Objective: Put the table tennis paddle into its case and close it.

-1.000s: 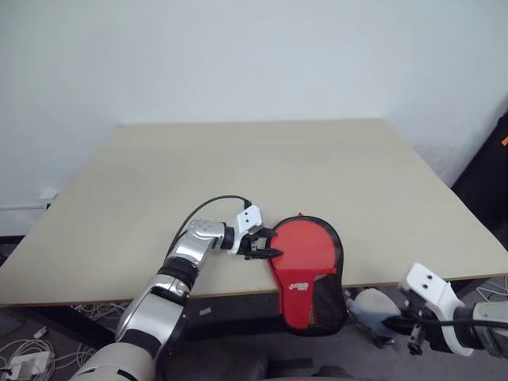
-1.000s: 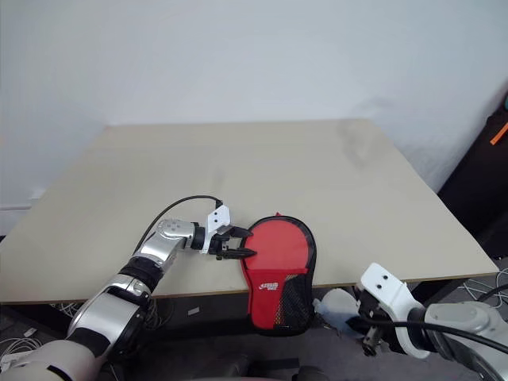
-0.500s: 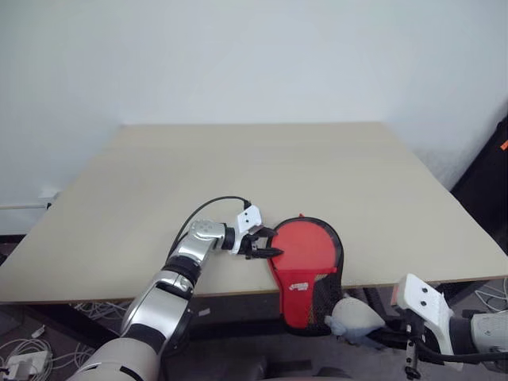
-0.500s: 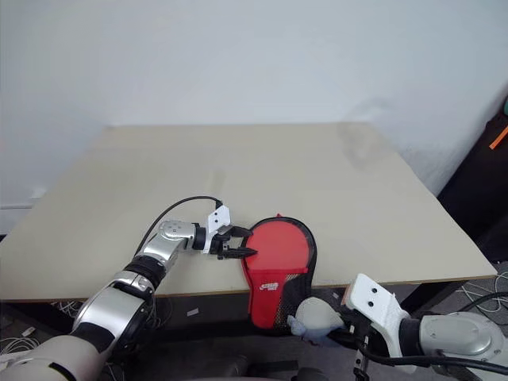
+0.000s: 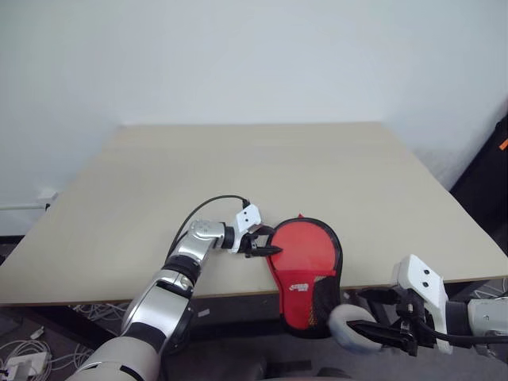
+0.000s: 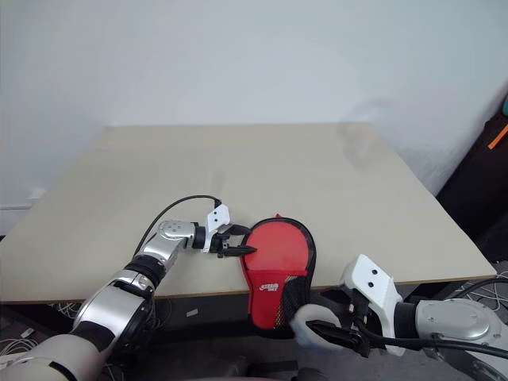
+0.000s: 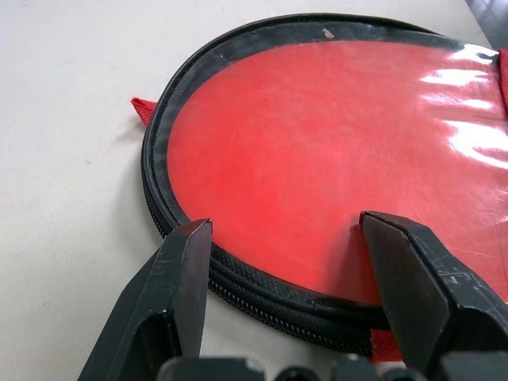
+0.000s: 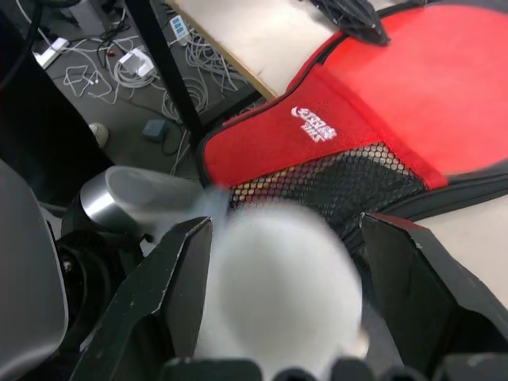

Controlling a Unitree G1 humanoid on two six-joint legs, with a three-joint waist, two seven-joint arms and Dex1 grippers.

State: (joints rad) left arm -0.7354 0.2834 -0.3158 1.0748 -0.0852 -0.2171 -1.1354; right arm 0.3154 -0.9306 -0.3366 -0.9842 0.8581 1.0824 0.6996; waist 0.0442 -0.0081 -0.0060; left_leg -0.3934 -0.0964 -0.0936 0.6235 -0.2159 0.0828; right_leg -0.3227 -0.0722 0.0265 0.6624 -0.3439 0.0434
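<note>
Right wrist view, case logo, mesh (pale lump between fingers)

Silver arms, white wrist blocks, black jaws.

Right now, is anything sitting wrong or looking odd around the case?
Yes. The case lies half off the table: its mesh narrow end hangs past the near edge. A pale grey lump sits between the fingers of the right gripper, below the table edge. The left gripper straddles the case's round edge, jaws apart.
</note>
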